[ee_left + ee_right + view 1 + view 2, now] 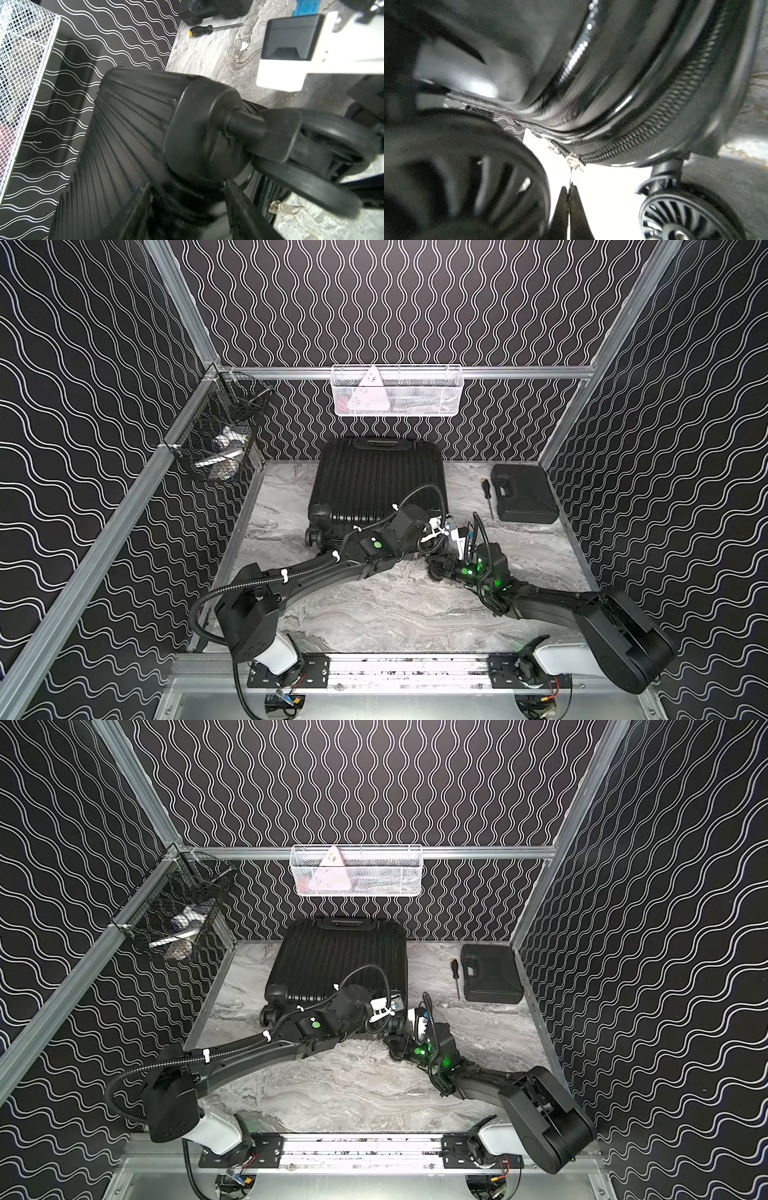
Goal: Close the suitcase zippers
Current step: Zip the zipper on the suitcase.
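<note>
With the suitcase [380, 485] lying flat on the worktop [395, 614], wheels toward the arms, the right gripper [568, 192] pinched the zipper pull [572, 172] between two casters [685, 218], track [654, 124] running away along the rim.

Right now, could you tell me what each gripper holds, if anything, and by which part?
The right gripper pinches the zipper pull by its tab. The left gripper straddles the suitcase corner; clamping cannot be told.

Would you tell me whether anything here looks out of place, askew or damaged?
Only the screwdriver stands out: it lies loose beside the shut black tool case rather than inside it. Nothing looks spilled or damaged.
</note>
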`<state>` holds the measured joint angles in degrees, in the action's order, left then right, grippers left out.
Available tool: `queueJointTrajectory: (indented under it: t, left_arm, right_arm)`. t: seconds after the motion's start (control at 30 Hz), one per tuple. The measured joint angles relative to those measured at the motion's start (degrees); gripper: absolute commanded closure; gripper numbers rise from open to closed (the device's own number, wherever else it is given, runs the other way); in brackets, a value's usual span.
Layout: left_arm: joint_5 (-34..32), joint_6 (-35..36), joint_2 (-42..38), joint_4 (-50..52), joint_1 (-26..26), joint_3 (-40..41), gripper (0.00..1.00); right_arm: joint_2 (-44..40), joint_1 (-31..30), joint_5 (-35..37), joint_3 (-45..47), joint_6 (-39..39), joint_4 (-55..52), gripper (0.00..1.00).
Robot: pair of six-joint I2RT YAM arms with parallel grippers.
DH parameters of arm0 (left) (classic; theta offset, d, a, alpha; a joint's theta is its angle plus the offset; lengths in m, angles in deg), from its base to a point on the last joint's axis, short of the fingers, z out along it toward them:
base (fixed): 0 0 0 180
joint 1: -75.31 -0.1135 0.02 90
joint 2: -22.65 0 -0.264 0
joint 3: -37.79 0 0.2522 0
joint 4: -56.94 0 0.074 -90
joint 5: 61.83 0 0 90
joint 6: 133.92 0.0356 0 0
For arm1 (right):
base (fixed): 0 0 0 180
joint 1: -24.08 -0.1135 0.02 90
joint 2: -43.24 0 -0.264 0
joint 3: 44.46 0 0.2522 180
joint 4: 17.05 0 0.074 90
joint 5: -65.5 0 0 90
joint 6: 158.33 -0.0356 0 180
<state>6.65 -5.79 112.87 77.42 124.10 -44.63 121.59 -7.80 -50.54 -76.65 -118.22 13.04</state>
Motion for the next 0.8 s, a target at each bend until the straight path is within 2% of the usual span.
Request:
queueJointTrajectory:
  t: [0.8]
  left_arm:
    - [-2.08,-0.09,0.52,-0.52,-0.02,0.57,0.41]
  right_arm:
    - [7.93,-3.65,3.17,0.83,-4.48,13.29,1.0]
